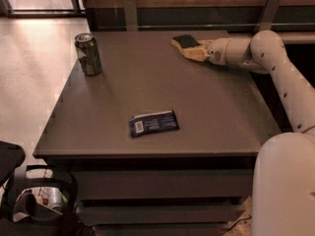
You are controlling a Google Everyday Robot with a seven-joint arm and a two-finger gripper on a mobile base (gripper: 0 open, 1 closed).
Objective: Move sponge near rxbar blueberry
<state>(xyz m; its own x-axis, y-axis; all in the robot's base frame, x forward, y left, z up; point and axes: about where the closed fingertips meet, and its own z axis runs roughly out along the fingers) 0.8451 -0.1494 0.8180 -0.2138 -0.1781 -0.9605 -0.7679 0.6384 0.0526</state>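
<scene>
The sponge (185, 41), dark green on top over yellow foam, is at the back right of the table, at the tip of my gripper (196, 52). The gripper reaches in from the right on the cream arm (275, 58) and is shut on the sponge, which sits slightly tilted just above the tabletop. The rxbar blueberry (154, 123), a dark blue wrapper with a white label patch, lies flat near the table's front middle, well apart from the sponge and gripper.
A silvery-green drink can (88, 54) stands upright at the back left of the brown table (123, 82). A wall rail with two metal brackets runs behind the table. My white upper arm is at the front right. A black bag lies on the floor, lower left.
</scene>
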